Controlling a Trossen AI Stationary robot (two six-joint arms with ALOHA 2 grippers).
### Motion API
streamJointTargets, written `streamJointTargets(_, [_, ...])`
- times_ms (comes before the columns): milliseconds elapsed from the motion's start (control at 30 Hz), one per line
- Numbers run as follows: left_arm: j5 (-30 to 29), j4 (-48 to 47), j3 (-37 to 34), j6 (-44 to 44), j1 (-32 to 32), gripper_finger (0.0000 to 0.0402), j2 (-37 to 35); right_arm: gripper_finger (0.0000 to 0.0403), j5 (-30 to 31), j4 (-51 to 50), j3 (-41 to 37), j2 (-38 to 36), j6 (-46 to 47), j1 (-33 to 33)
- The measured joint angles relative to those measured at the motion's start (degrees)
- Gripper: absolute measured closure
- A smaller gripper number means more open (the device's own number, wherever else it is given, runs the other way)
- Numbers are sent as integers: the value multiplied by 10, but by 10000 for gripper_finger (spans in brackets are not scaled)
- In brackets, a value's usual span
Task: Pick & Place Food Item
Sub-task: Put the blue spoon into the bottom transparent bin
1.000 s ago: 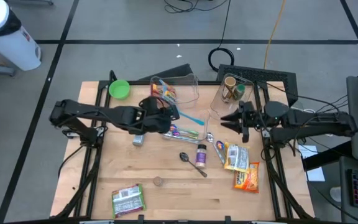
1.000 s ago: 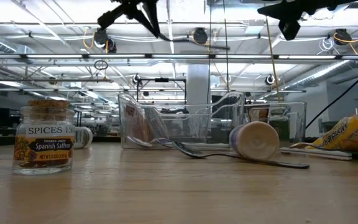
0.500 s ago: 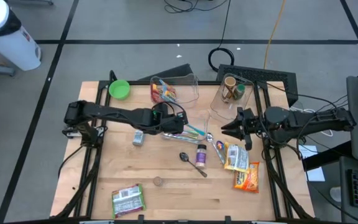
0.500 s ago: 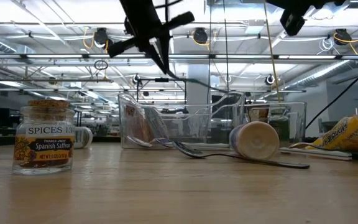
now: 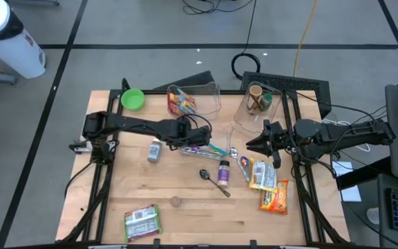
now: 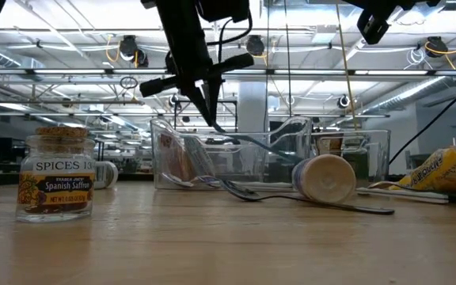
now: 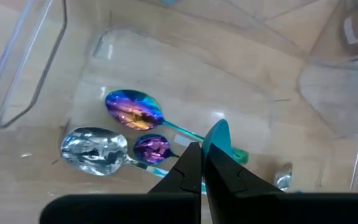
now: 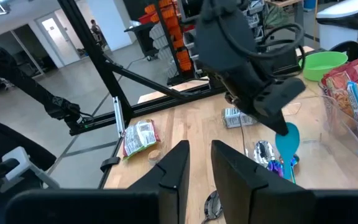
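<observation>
left tool point(image 7: 202, 163) clamped on teal spoon point(image 7: 217, 138) | we lower it gently into clear tray point(image 7: 166, 74) | right tool point(image 8: 199, 163) idle, part open

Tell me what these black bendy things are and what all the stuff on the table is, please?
They are two robot arms, each ending in a two-finger gripper. One picture looks straight down from above, one looks across from table height, and two come from small cameras on the arms' wrists.

The left gripper is shut on a teal plastic spoon, holding it over a clear plastic tray where shiny rainbow-coloured metal spoons lie. The right gripper waits above the table's right side with a small gap between its fingers, holding nothing.

On the light wooden table you can also see a green plastic bowl, a small glass jar of saffron with a cork lid, an orange snack packet, a green-and-white food packet and a dark metal spoon.
</observation>
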Motion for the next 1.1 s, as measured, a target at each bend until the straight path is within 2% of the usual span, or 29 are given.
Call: streamJointTargets(1100, [124, -39, 0, 31, 74, 396, 31, 349, 2, -8, 0, 2, -41, 0])
